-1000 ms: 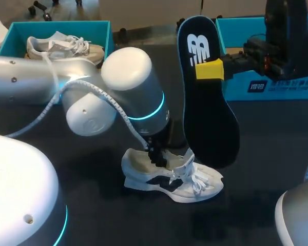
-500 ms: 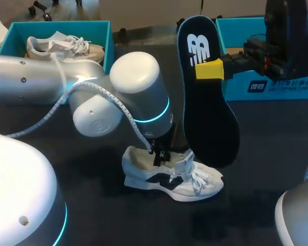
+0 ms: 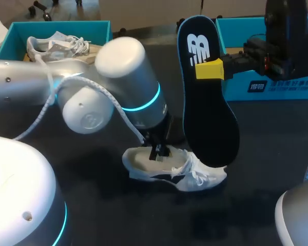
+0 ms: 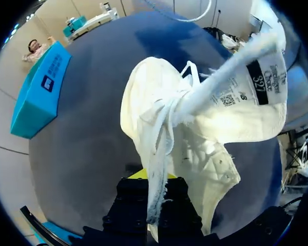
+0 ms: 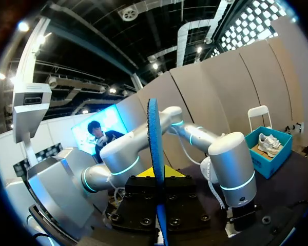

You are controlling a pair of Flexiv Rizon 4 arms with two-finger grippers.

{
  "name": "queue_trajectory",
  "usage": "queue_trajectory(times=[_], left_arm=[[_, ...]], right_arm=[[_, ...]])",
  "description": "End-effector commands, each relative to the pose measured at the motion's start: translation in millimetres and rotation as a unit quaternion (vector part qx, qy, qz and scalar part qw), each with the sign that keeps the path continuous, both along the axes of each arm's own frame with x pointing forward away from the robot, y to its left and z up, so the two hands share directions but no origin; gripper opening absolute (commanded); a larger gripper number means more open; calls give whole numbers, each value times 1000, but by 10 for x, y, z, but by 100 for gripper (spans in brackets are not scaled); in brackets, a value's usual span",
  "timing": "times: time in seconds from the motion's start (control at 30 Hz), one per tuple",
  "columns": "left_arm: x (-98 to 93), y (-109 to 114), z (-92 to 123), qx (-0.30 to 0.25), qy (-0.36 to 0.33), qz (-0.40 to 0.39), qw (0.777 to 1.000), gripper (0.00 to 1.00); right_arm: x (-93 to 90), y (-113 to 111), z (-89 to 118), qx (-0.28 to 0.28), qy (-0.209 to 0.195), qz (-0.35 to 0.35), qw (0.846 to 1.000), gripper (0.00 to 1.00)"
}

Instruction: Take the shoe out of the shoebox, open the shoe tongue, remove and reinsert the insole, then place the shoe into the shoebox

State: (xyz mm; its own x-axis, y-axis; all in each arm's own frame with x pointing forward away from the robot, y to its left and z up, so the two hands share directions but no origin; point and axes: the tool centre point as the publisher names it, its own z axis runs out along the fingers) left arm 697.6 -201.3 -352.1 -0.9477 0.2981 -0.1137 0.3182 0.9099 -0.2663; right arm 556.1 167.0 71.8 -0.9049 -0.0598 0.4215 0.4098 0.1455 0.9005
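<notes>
Barely moved since earlier, the left arm (image 3: pixel 128 92) is held over the shoe (image 3: pixel 174 171) at lower centre; whether the left gripper (image 3: pixel 159 151) is closed cannot be told. The insole (image 3: pixel 205 107) is clamped by the right gripper (image 3: pixel 209 69) at upper centre. The shoe may be tipped by tugging.

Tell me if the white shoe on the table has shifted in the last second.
Yes, slightly: the shoe has tipped up a little, while the insole stayed put in front of the blue box.
</notes>
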Motion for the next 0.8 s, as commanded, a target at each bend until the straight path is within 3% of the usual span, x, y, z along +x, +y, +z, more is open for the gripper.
queue_trajectory(times=[0.03,0.3,0.4,0.47,0.8], left_arm=[[-92,219,311,-11,-4,-27,1000,0],[-216,466,483,-16,-55,-180,982,0],[-276,564,537,-22,-75,-258,963,0],[-363,650,551,-30,-126,-317,940,0],[-363,650,551,-30,-126,-317,940,0]], right_arm=[[36,45,6,-2,1,2,1000,0],[36,45,6,-2,1,2,1000,0],[36,45,6,-2,1,2,1000,0],[36,45,6,-2,1,2,1000,0],[36,45,6,-2,1,2,1000,0]])
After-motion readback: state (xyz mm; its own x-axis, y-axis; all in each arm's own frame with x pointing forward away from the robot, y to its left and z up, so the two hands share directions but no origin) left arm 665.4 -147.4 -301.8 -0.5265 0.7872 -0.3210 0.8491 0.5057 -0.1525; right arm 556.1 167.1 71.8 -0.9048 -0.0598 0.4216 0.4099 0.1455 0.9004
